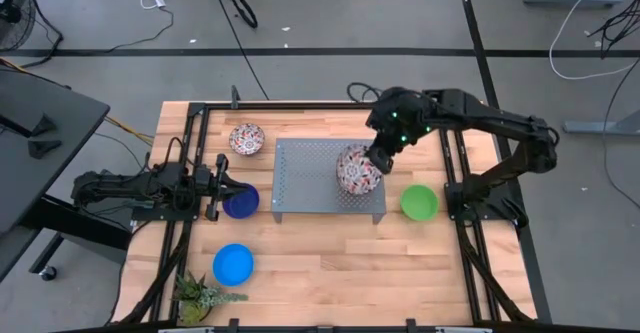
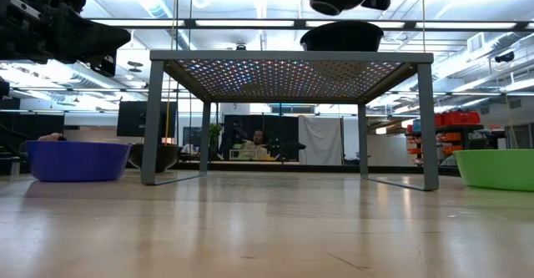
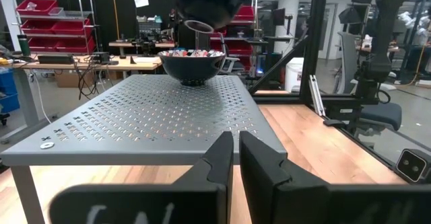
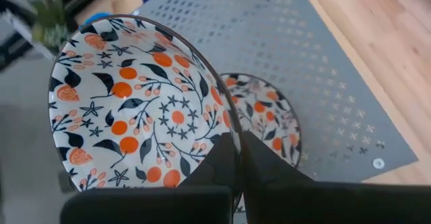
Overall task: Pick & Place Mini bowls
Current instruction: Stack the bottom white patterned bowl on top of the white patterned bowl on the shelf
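A patterned bowl (image 4: 145, 106) is pinched by its rim in the right claw (image 4: 236, 160), above a second patterned bowl (image 4: 266, 120) resting on the grey tray (image 1: 310, 178). The left claw (image 3: 236, 157) is held nearly closed, empty, beside the dark blue bowl (image 1: 241, 202).

Floral bowl (image 4: 145, 109) tilted, pinched at rim by right gripper (image 4: 236, 158), above second floral bowl (image 4: 269, 120) on tray. Third floral bowl (image 1: 246, 139) far left. Dark blue bowl (image 1: 241, 202) left, bright blue bowl (image 1: 233, 264) near left, green bowl (image 1: 419, 202) right, all upright.
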